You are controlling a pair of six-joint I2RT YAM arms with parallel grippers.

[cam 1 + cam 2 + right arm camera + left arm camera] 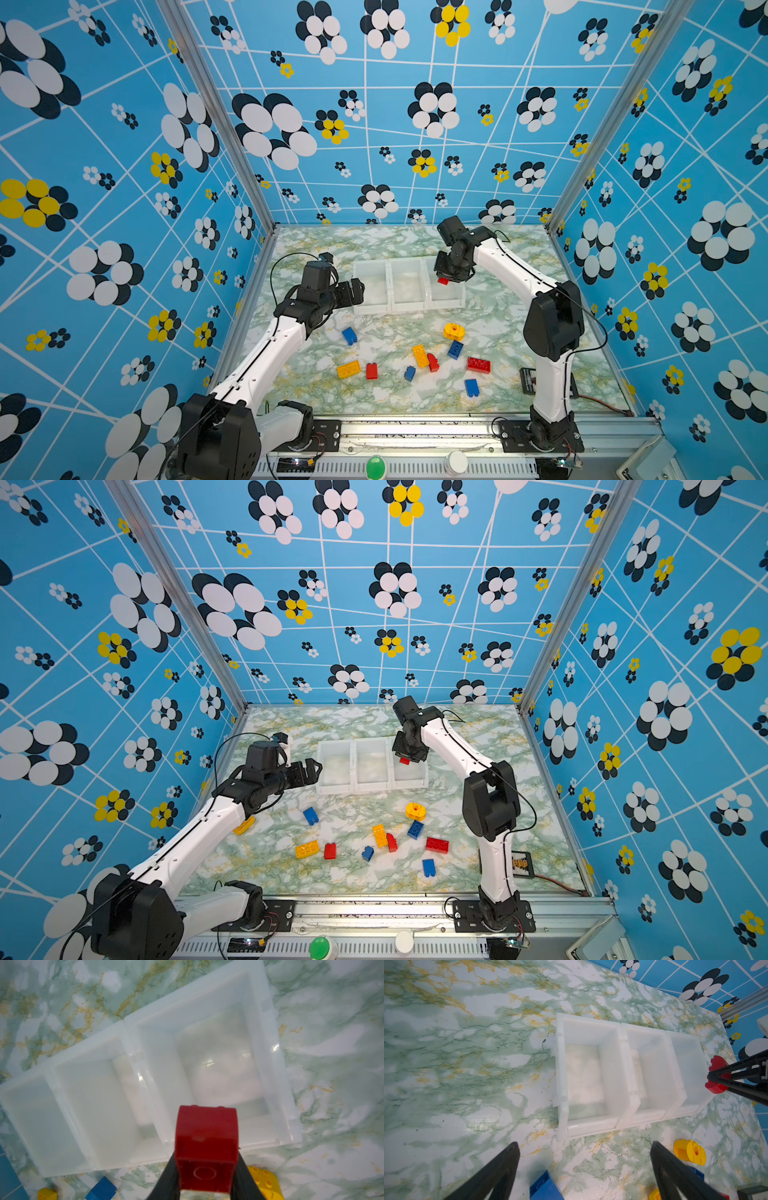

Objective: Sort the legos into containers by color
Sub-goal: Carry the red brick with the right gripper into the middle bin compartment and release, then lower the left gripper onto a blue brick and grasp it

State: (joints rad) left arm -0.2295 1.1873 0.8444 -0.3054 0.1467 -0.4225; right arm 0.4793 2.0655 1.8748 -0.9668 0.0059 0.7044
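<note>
Legos point(420, 355) in red, blue and yellow are seen scattered on the green-veined marble table point(386, 401), in the lower middle of both top views. Ten loose pieces can be counted there. A yellow round piece point(453, 331) is found at the upper right of the group, nearest the bins, and a blue brick point(349, 335) is set apart at its upper left. One more yellow brick point(244, 825) is shown in a top view, half hidden beneath the left arm point(199, 837).

Containers point(409, 308), three white bins joined in a row, are placed just above the scatter, at the centre of the frame.

A red rounded brick point(205, 1136) is clamped between the jaws of the right gripper point(446, 277) and is held over the rightmost bin. In the right wrist view its hollow underside is turned towards the camera.

The left gripper point(360, 291) is seen at the left end of the row, just beside the leftmost bin. Its jaws are spread wide and no brick is gripped. The bin is not touched by it.
</note>
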